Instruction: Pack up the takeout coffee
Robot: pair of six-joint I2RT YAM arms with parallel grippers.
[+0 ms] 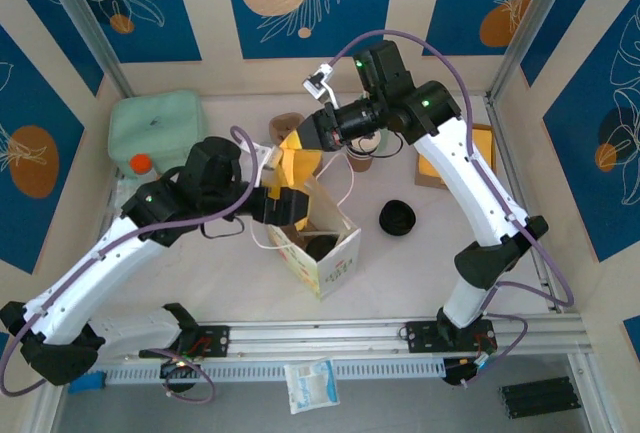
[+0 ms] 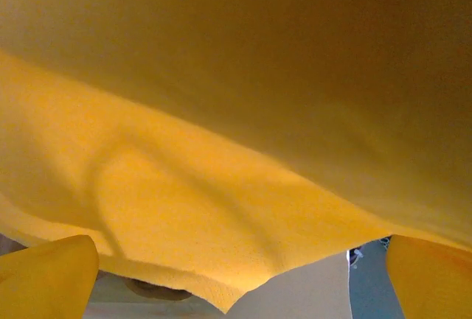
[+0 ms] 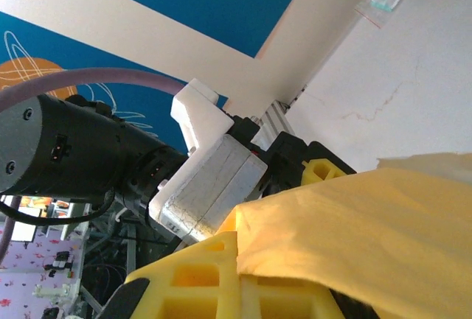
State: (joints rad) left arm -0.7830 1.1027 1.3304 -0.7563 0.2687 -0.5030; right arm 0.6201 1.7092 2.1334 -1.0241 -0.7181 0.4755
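Right gripper [image 1: 297, 149]: is gripping the upper edge of the yellow napkin [image 1: 303, 166] and is holding it in the air just behind the paper bag [image 1: 335, 258].
Left gripper [image 1: 286, 202]: is moving, open, at the lower part of the napkin. In its wrist view its two yellow fingers [image 2: 46, 278] are sitting far apart at the bottom corners, and the napkin is hanging across above them.
Takeout coffee [image 1: 322, 245]: is showing as a dark round lid inside the open bag. The bag walls are hiding the cup under the lid.
Paper bag: is standing upright near the middle of the table [image 1: 400, 278], with its mouth open and its thin handles hanging outward.
Loose black lid [image 1: 397, 218]: is lying on the table to the right of the bag, apart from it.
Brown paper cup [image 1: 360, 158]: is standing behind the bag, under the right arm. I cannot tell whether it is single or stacked.
Green container [image 1: 155, 128]: is sitting in the far left corner, with an orange-capped bottle [image 1: 140, 165] just beside it.
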